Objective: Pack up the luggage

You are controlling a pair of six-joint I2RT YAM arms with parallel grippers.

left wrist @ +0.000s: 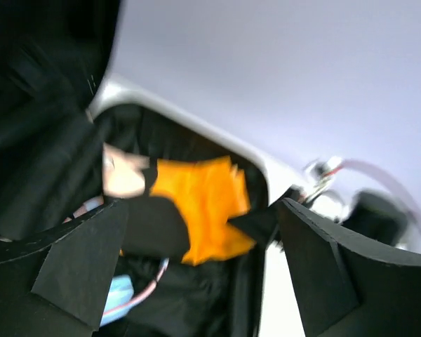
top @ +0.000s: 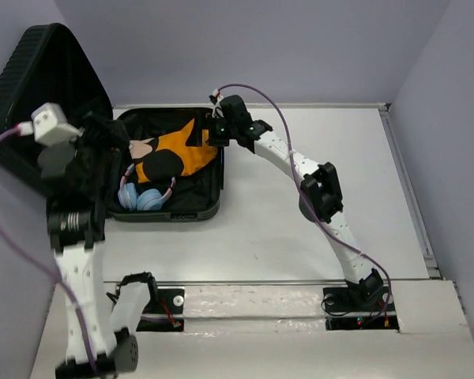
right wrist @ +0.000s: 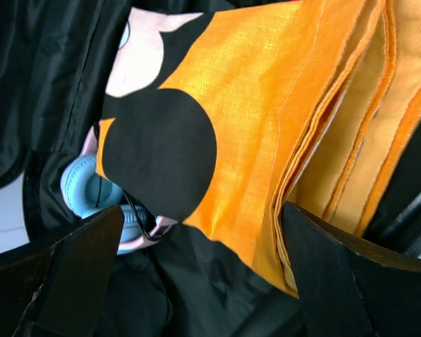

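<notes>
Black hard-shell luggage (top: pixel 174 215) sat open at far-left of surface (top: pixel 300 237), lid (top: pixel 39 79) propped up on left side. Orange-and-black cloth (top: pixel 186 150) and blue headphones (top: pixel 142 197) lay inside. Left gripper (left wrist: pixel 203 232) and right gripper (right wrist: pixel 203 232) hovered over contents, both spread wide, holding nothing. My guess: packing mostly done, next = back out, then swing lid shut. Tight near lid and rim, loads of room on right.
</notes>
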